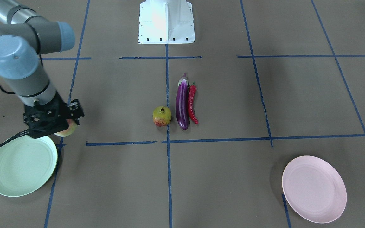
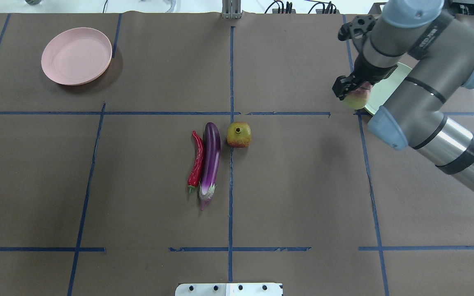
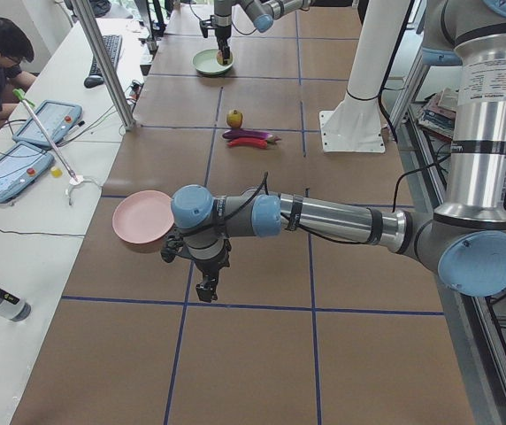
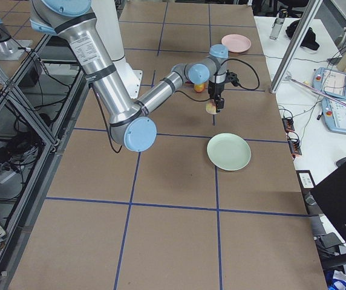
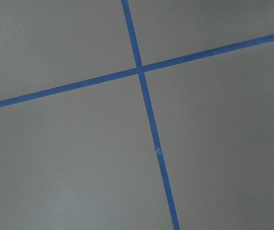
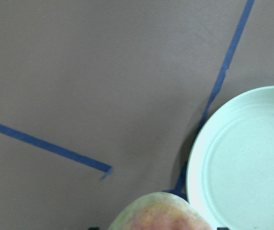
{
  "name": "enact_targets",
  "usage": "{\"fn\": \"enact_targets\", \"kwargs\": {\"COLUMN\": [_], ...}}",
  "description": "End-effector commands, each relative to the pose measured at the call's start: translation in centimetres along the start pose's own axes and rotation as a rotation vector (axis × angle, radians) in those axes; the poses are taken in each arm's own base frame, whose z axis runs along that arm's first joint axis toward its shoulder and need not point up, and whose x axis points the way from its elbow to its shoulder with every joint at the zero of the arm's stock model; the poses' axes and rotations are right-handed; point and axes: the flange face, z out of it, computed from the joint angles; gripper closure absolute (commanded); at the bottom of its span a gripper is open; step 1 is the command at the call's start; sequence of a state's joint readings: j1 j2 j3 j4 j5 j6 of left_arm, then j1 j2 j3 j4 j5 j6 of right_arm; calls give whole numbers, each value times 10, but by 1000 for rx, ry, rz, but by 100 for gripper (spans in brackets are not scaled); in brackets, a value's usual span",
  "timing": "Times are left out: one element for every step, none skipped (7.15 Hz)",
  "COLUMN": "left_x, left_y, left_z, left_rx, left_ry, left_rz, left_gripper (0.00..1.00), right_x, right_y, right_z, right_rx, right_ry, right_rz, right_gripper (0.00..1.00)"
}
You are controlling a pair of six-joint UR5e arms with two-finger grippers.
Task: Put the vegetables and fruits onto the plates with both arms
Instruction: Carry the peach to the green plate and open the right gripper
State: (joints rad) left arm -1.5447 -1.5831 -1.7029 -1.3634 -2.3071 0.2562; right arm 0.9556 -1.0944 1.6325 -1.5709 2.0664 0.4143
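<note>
Placed so far: none of four.
- Mint plate (image 1: 22,166) and pink plate (image 1: 314,189): both bare.
- Peach (image 1: 69,129): clamped in right tool (image 1: 55,124), aloft just beside the mint plate's rim.
- Pomegranate (image 1: 162,116), eggplant (image 1: 182,103), chili (image 1: 191,104): lying mid-counter (image 1: 233,177).
- Left tool (image 3: 207,288): near pink plate, spread wide open.

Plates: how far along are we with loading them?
Done: nothing; the green plate and pink plate are both bare. In hand: the right arm's jaws hold the peach just short of the green plate's rim. Left: pomegranate, eggplant and chili lie mid-table; the left arm hangs by the pink plate.
</note>
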Motion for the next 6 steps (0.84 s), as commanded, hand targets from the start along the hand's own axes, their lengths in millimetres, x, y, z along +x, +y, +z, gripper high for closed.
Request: {"fn": "enact_targets", "kwargs": {"left_x": [0, 0, 0, 0, 0, 0], "left_y": [0, 0, 1, 1, 2, 1], "left_z": [0, 0, 1, 1, 1, 0], "left_rx": [-1, -1, -2, -2, -2, -1], "left_ry": [0, 0, 1, 1, 1, 0], "left_rz": [-1, -1, -2, -2, -2, -1], "left_gripper": [0, 0, 0, 0, 0, 0], "right_x": [105, 125, 129, 132, 134, 135], "right_y": [9, 14, 18, 21, 24, 14], "right_z": [73, 95, 97, 99, 100, 82], "right_rx": [49, 32, 21, 18, 16, 45], "right_ry": [-33, -24, -20, -16, -15, -17], "right_rz": [-71, -93, -87, -73, -67, -64], "right_gripper": [93, 81, 42, 0, 0, 0]}}
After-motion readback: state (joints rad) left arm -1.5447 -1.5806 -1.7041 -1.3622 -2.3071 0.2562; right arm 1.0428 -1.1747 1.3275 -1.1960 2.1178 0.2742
